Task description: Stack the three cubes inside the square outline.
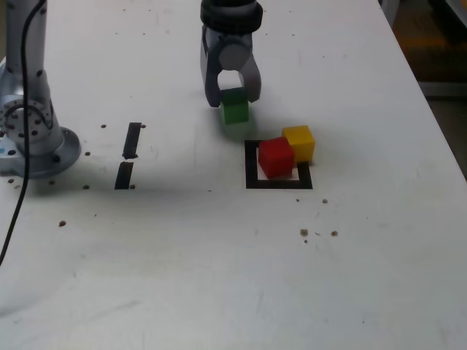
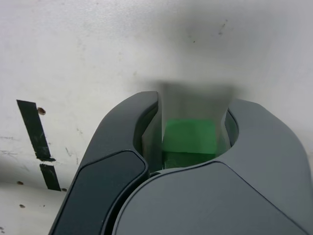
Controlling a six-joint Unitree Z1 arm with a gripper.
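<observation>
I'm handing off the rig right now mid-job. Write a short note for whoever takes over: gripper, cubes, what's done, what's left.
Gripper: shut on the small green cube, which looks lifted slightly above the white table, behind the square outline of black tape.
Small red cube: standing in the outline, roughly in its middle in the exterior view.
Small yellow cube: against the red one, at the outline's far-right corner, on the table.
Done: red placed, green grasped.
Left: stack green and yellow on red. Nothing is stacked yet.

Green cube clamped above the table; red cube inside the square outline; yellow cube touching it.
</observation>
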